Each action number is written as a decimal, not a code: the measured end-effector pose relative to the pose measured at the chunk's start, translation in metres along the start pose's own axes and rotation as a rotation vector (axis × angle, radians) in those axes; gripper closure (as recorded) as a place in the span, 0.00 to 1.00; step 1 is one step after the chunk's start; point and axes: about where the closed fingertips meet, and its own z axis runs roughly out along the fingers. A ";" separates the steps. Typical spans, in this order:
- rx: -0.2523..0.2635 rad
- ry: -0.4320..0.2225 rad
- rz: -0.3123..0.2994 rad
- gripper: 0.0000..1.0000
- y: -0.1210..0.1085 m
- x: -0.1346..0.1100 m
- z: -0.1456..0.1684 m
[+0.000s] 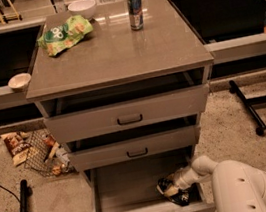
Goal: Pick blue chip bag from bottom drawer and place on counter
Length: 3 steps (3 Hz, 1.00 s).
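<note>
The bottom drawer [127, 192] is pulled open at the foot of the grey cabinet. The blue chip bag [180, 198] lies crumpled in its right front corner, dark and glossy. My gripper [170, 187] reaches down into the drawer from the right and rests on the bag's top, covering part of it. My white arm [243, 188] fills the lower right. The counter [113, 45] is the glossy grey-brown top of the cabinet.
On the counter are a green and yellow bag [64, 34], a white bowl [82, 7] and a can [135, 10]. The two upper drawers stand slightly open. A small bowl [19, 81] sits on the left ledge. A brown packet [17, 146] and a wire basket [47, 153] lie on the floor at the left.
</note>
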 end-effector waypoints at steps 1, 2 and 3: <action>0.022 -0.037 -0.044 0.96 0.011 -0.011 -0.027; 0.159 -0.124 -0.202 1.00 0.014 -0.056 -0.115; 0.217 -0.140 -0.283 1.00 0.071 -0.066 -0.198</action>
